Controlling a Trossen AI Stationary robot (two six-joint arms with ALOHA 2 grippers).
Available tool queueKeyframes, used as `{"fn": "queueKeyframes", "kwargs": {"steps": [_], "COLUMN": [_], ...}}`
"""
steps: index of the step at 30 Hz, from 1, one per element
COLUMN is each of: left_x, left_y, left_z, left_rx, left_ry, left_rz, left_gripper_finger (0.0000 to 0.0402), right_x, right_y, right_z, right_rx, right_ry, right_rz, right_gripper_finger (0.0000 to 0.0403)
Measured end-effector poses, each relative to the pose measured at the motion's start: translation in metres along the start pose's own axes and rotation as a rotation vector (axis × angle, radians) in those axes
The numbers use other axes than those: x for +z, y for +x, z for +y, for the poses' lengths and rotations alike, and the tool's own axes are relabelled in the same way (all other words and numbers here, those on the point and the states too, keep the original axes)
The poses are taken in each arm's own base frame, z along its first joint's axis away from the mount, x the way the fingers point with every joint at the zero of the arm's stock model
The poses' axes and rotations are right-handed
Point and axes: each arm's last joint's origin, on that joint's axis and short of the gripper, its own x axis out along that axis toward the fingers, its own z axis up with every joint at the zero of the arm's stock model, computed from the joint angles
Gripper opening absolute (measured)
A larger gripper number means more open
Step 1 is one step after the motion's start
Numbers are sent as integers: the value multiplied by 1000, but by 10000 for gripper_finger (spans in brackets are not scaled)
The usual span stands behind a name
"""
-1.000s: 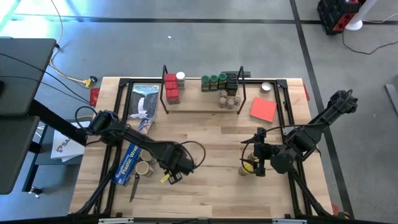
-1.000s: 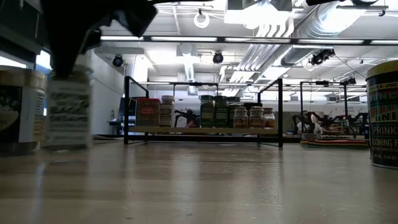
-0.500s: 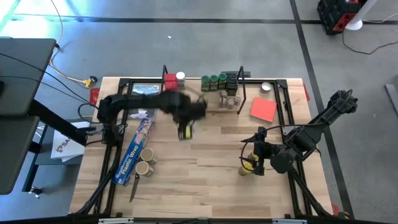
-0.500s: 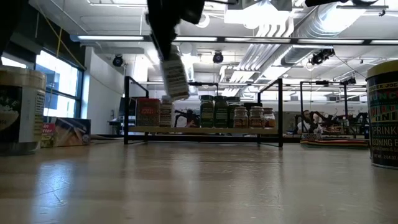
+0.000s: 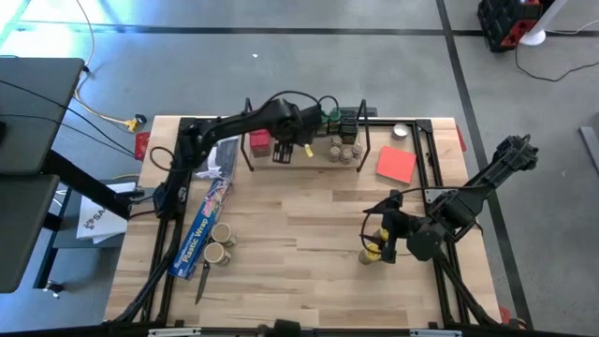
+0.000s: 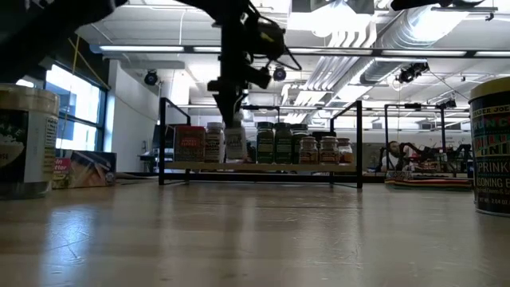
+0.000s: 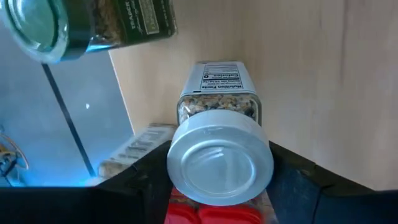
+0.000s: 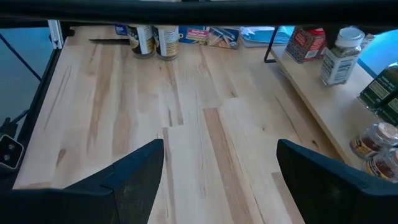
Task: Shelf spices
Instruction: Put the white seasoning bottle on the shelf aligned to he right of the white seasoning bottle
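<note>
The shelf [image 5: 309, 168] stands at the table's far edge with spices on it: red tins [image 5: 259, 142], green-lidded jars [image 5: 321, 122] and small jars [image 5: 344, 150]. My left gripper [image 5: 283, 148] is over the shelf's left half, shut on a clear spice jar with a silver lid [image 7: 219, 162]. In the low view that jar [image 6: 233, 145] hangs upright between a white-lidded jar and the green-lidded jars, its base about level with the board; whether it touches, I cannot tell. My right gripper [image 5: 386, 238] waits open at the near right, beside a yellow-lidded jar [image 5: 373, 251]. My left gripper pinches the jar at its top, one finger [image 7: 146, 186] on each side of the silver lid [image 7: 179, 169]. The fingers come from above, slanting steeply down. The jar hangs below them, upright, lid up.
A long blue plastic-wrap box [image 5: 198, 234] lies at the near left with two jars [image 5: 219, 243] beside it. A red sheet [image 5: 397, 165] and a white lid [image 5: 401, 131] sit right of the shelf. Large jars [image 6: 490, 143] stand close to the low camera.
My left gripper has swung with the jar from the near middle of the table toward the far edge, rising a little and rolling its wrist. The jar, tilted on the way, now hangs upright over the shelf's left half.
</note>
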Motion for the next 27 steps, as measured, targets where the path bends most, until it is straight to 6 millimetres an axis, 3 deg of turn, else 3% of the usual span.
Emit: {"fn": "queueKeyframes", "kwargs": {"steps": [16, 27], "left_x": [-8, -10], "left_y": [18, 24], "left_z": [26, 46], "left_rx": [-58, -8], "left_ry": [56, -37], "left_rz": [-7, -80], "left_gripper_finger": [229, 271], "right_x": [0, 0], "right_y": [0, 0], "right_z": [0, 0], "right_rx": [-5, -3], "right_ry": [13, 21], "right_rz": [3, 4], "right_gripper_finger": [307, 307]}}
